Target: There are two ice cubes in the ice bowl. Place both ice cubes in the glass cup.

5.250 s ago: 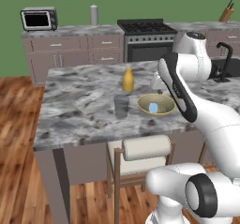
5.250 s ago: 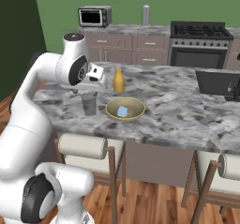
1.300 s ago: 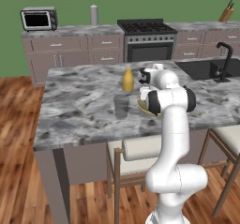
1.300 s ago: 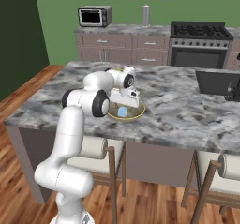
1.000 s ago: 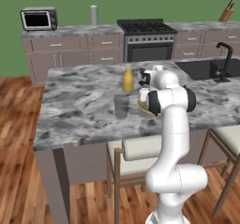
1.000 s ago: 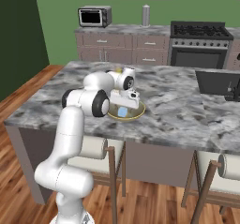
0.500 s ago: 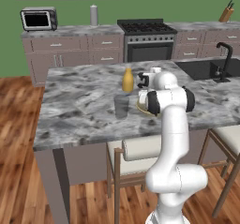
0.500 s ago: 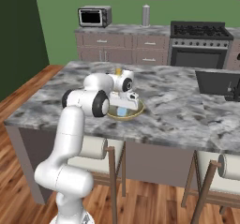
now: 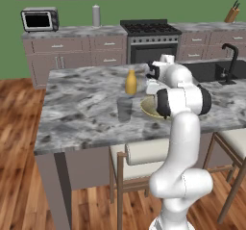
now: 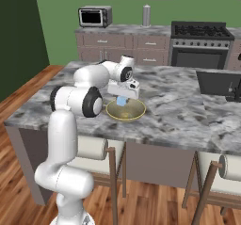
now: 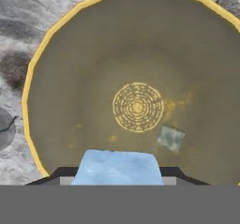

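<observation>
1. Claw (image 10: 122, 100) closed on a pale-blue see-through ice cube (image 11: 117, 168), held between the two dark tips, above the bowl; same cube seen w/ frosty flat faces in the right base view.
2. Second ice cube (image 11: 170, 138): small, dull grey-blue square, lying on the bowl floor just off the centre rings, apart from the held one.
3. Bowl (image 11: 56, 78): wide, shallow, round, olive-brown inside w/ bright yellow rim; faint concentric ring pattern at centre, a few yellowish specks nearby. Sits on the counter under the claw.
4. Cup (image 9: 124, 109): short clear greyish cylinder, upright, on the counter beside the bowl, not touching it.
5. Bottle (image 9: 131, 82): yellow-orange, narrow neck, upright, behind the cup.
6. Counter (image 9: 81, 104): grey-white marbled stone w/ dark veins, smooth.
7. Stools (image 9: 144, 152): round cream padded backs on wood frames, tucked under the counter edge.
8. Far side: black stove (image 9: 146, 41), small microwave (image 9: 39, 19), grey canister (image 9: 96, 15); green wall, wood plank floor.
</observation>
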Motion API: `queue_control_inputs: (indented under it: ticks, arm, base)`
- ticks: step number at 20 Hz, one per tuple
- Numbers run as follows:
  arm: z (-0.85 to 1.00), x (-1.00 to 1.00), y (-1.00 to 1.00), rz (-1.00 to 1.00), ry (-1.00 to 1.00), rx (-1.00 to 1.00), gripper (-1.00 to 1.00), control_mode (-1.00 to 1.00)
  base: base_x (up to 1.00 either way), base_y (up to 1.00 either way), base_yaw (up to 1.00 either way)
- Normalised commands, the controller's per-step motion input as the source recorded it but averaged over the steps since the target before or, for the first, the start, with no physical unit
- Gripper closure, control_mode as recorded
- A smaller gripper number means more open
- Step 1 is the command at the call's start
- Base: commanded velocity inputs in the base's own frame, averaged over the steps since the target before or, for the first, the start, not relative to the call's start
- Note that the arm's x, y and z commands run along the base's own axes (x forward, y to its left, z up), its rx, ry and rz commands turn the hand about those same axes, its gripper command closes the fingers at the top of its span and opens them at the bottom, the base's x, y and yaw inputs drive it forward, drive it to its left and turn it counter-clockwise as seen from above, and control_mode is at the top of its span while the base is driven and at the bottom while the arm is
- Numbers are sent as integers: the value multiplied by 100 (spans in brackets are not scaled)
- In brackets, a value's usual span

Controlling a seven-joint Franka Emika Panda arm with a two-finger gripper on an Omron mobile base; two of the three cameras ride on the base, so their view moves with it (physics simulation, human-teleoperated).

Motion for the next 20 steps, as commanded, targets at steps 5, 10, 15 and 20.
queue_control_inputs:
  ticks: [5, 10, 15, 20]
  arm:
    - [62, -43, 40, 0, -32, -2, 100, -100]
    - [40, -32, 44, 0, -38, -4, 100, -100]
    - [22, -3, 61, 0, -22, 0, 100, -100]
    - [40, 8, 67, 0, 8, -2, 100, -100]
  base:
    - [0, 0, 0]
    - [0, 0, 0]
    - [0, 0, 0]
    - [0, 0, 0]
